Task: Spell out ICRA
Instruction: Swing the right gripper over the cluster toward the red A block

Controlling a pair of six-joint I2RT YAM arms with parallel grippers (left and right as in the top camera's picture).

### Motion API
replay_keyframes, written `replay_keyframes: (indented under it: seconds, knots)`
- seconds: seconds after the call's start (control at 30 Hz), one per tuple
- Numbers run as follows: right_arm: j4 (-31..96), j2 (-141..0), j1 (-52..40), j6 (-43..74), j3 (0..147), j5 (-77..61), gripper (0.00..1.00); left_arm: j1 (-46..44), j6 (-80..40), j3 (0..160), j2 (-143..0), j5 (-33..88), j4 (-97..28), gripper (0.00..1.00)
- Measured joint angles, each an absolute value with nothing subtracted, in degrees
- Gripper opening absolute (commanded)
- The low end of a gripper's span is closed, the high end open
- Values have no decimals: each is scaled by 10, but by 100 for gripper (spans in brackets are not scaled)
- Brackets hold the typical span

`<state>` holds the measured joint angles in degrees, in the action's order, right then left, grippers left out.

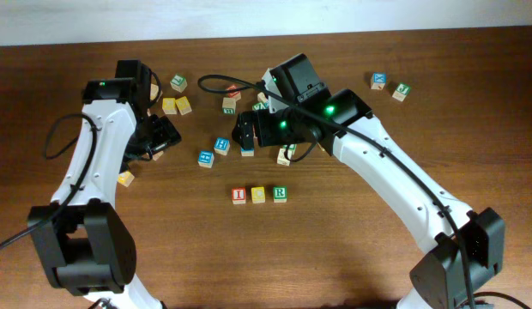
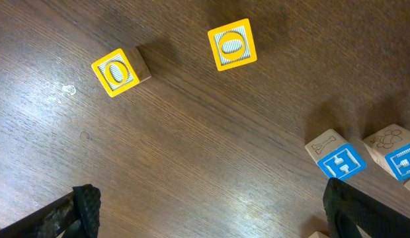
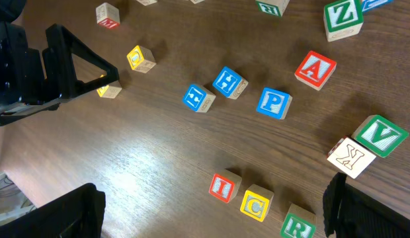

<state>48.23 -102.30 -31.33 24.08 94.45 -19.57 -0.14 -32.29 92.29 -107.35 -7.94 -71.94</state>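
Three blocks stand in a row at the table's front middle: red I [image 1: 238, 196], yellow C [image 1: 258, 195] and green R [image 1: 280, 194]. The right wrist view shows them low in frame: I [image 3: 223, 187], C [image 3: 256, 203], R [image 3: 297, 226]. A red A block [image 3: 315, 69] lies further back, right of a blue P block [image 3: 274, 102]; the right arm hides it from overhead. My right gripper [image 1: 247, 130] [image 3: 208, 215] is open and empty above the table behind the row. My left gripper [image 1: 166, 137] [image 2: 211, 215] is open and empty over bare wood.
Loose blocks are scattered around: two blue ones [image 3: 199, 98] [image 3: 229, 82], green V [image 3: 380, 135], white K [image 3: 350, 157], green Z [image 3: 342, 16]. Two yellow blocks [image 2: 117, 71] [image 2: 232, 43] and two blue ones [image 2: 340, 160] [image 2: 402, 155] lie ahead of the left gripper. A cable [image 1: 216, 79] runs along each arm.
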Motion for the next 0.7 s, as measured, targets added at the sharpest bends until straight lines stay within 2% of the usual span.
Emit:
replay_keyframes:
  seconds: [0.13, 0.3, 0.47, 0.7]
  knots:
    - [470, -1023, -313, 241, 945, -189, 98, -1, -323, 923, -1074, -79, -719, 99]
    - [458, -1023, -313, 266, 945, -87, 100, -1, -323, 923, -1074, -79, -719, 99]
    - [385, -1050, -313, 276, 945, -44, 100, -1, -323, 923, -1074, -79, -720, 99]
    - [316, -1140, -313, 317, 945, -25, 93, -1, -323, 923, -1074, -79, -719, 99]
